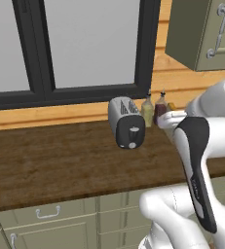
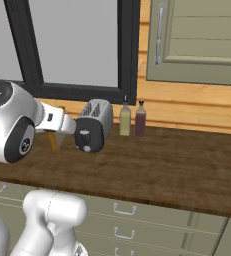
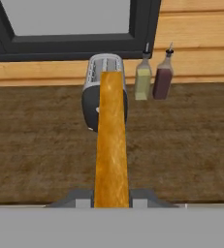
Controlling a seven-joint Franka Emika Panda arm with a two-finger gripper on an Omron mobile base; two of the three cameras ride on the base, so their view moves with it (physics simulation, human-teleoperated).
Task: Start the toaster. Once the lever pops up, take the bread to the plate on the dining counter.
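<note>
Bread is gripped edge-on between the gripper fingers, held above the wooden worktop, near the toaster; two bottles stand beside it.

bread hides toaster front, lever seen in base views, fingertips cropped

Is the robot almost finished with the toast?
About halfway. The bread is already out of the toaster and clamped in the gripper, held above the wooden worktop. Carrying it over and setting it on the plate is left; no plate is reached yet.
</note>
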